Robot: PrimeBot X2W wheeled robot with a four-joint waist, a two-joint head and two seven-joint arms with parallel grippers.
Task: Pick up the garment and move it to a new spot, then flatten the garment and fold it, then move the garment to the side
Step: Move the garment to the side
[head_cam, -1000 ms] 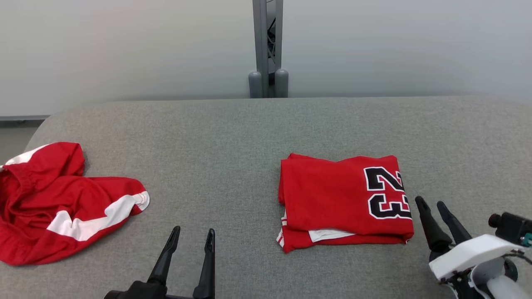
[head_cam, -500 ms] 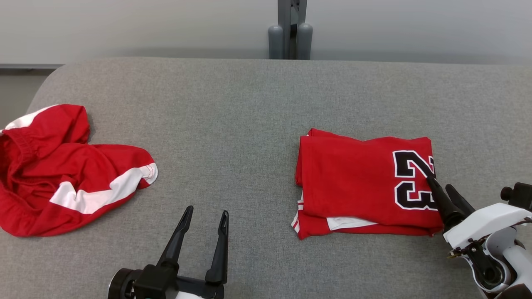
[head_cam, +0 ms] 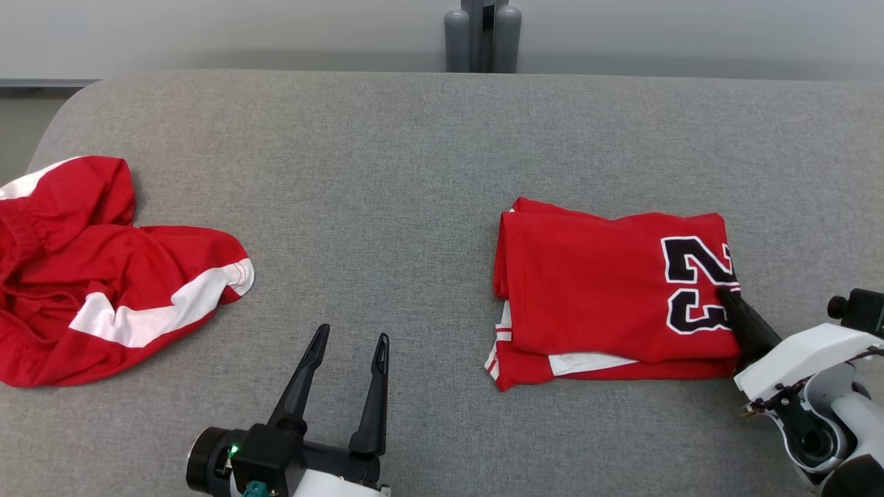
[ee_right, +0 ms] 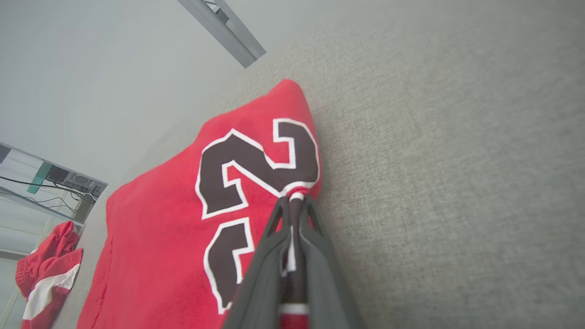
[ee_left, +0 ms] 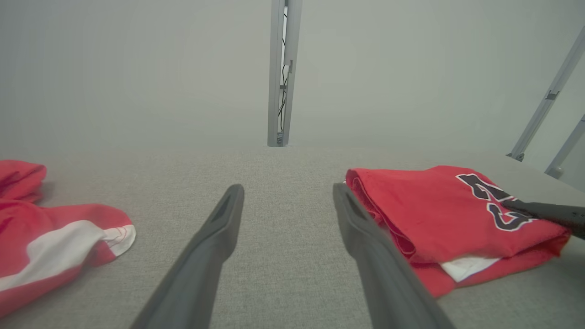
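- At the far left of the head view, crumpled red and white shorts (head_cam: 103, 276) lay on the grey table (head_cam: 414, 172), well apart from everything else.
- At the lower left of centre, the left gripper (head_cam: 352, 334) hovered over bare table, its fingers apart and holding nothing.
- Right of centre lay the jersey (head_cam: 601, 290), red with a black "23". It was folded into a flat packet of several layers, with a white edge showing at its lower side.
- At the jersey's right edge, the right gripper (head_cam: 724, 293) had its fingers together, clamped on the cloth beside the number. The right wrist view showed a small pinch of cloth at the tips.
- The jersey looked light, soft and limp.
- A pinch at one edge probably takes only the upper layers, so the fold could open when pulled.
- A hold through all the layers at that edge, and a low slide, seemed safer.
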